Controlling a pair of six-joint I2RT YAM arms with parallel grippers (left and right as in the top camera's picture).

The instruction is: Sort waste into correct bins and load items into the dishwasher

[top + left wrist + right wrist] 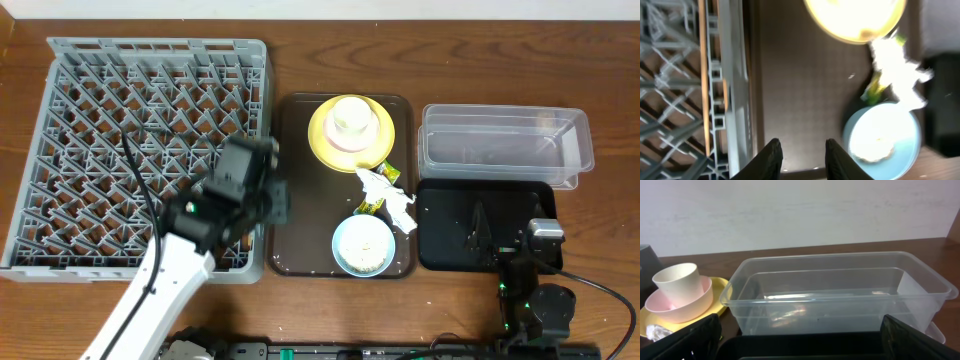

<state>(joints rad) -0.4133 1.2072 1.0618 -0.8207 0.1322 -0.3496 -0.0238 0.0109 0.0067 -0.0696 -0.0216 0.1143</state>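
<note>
Over dish rack (150, 45) edge, left gripper (801, 147): jaws narrowly parted, seemingly empty. Right gripper (800, 330) wide, empty, by black tray (450, 215). Step, likely: fetching napkin (392, 198) beside blue bowl (363, 245); needs rightward reach.

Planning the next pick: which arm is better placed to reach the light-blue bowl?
Left. The left gripper is narrowly parted over the brown tray, with the light-blue bowl close ahead in its wrist view. The right gripper sits over the black tray, facing the clear tub, not the bowl.
</note>
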